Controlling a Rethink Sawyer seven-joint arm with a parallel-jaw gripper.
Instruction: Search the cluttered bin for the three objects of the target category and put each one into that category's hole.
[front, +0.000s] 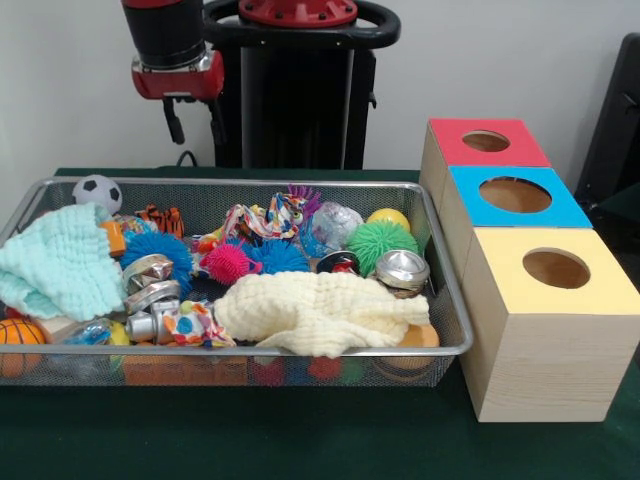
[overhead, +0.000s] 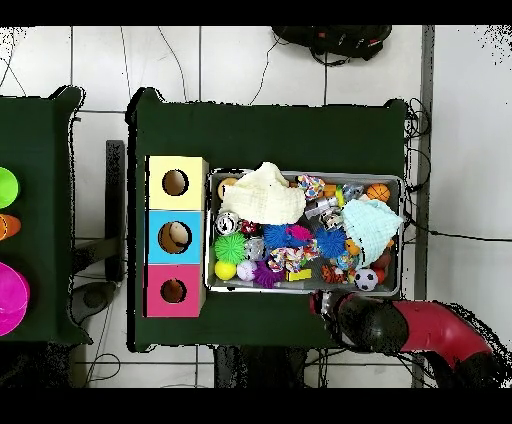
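Observation:
The bin (front: 250, 352) of silver wire mesh sits on the green table, full of small toys; it also shows in the overhead view (overhead: 300, 291). Inside are a cream cloth (front: 320, 310), a mint cloth (front: 60, 262), a green spiky ball (front: 380, 243), blue spiky balls (front: 158, 250), a pink spiky ball (front: 228, 263), a soccer ball (front: 97, 190), a basketball (front: 18, 335) and metal tins (front: 402, 268). My gripper (front: 195, 118) hangs open and empty, above and behind the bin's far edge, a little left of its middle. Overhead, the red arm (overhead: 430, 328) lies just outside the bin's rim.
Three wooden boxes with round holes stand in a row right of the bin: red top (front: 487, 142), blue top (front: 515, 195), yellow top (front: 556, 268). The black pedestal (front: 295, 90) stands behind the bin. Overhead, a second table at the left holds a green (overhead: 5, 187) and a magenta (overhead: 10, 300) object.

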